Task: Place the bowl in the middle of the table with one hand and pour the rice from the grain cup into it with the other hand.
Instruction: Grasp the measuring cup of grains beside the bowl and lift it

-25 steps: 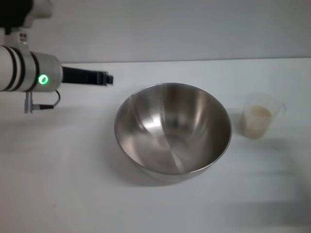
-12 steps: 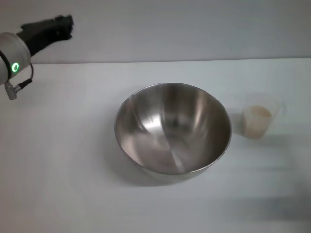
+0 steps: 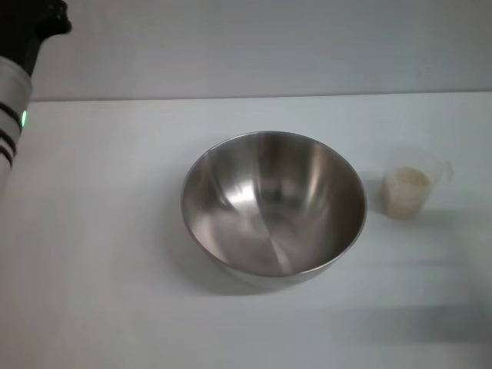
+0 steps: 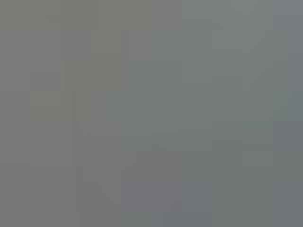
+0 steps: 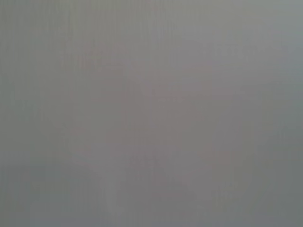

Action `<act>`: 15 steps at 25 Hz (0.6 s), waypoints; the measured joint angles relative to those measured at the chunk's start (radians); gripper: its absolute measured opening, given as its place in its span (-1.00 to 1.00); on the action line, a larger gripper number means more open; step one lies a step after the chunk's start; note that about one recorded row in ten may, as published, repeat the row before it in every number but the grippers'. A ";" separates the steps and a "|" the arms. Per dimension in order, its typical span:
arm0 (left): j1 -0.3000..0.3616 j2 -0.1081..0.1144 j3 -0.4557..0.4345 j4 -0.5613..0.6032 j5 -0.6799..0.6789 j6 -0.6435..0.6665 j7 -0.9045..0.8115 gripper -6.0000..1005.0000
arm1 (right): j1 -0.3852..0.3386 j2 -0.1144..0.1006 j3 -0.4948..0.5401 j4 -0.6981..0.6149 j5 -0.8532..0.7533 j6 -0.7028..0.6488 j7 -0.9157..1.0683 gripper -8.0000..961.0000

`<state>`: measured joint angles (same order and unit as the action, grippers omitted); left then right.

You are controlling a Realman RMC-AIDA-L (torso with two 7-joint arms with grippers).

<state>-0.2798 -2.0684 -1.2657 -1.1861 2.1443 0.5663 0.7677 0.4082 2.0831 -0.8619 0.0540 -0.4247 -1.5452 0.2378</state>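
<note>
Since the earlier frame our left arm (image 3: 15, 92) is pulling back and up toward the far left corner, and its gripper (image 3: 52, 19) is barely showing, so we cannot tell how its jaws stand. Our right gripper is out of sight. We are seeing the table (image 3: 100, 292) bearing the bowl (image 3: 273, 204) upright near its middle, so placing looks done. Just to its right the cup (image 3: 411, 184) is standing untouched, holding the rice (image 3: 409, 178); pouring is waiting.
</note>
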 joint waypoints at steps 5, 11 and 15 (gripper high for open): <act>0.000 0.000 0.108 0.214 0.220 0.426 -0.293 -0.67 | 0.000 0.000 0.000 -0.004 0.000 0.001 0.000 0.38; -0.007 0.005 0.095 0.449 0.427 0.648 -0.762 -0.67 | -0.010 0.000 0.000 -0.008 0.003 -0.004 -0.001 0.38; 0.004 0.006 0.079 0.527 0.479 0.710 -0.892 -0.68 | -0.022 0.002 0.000 -0.008 0.005 -0.017 -0.001 0.38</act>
<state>-0.2760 -2.0623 -1.1871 -0.6587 2.6237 1.2768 -0.1241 0.3857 2.0851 -0.8615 0.0460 -0.4195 -1.5623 0.2370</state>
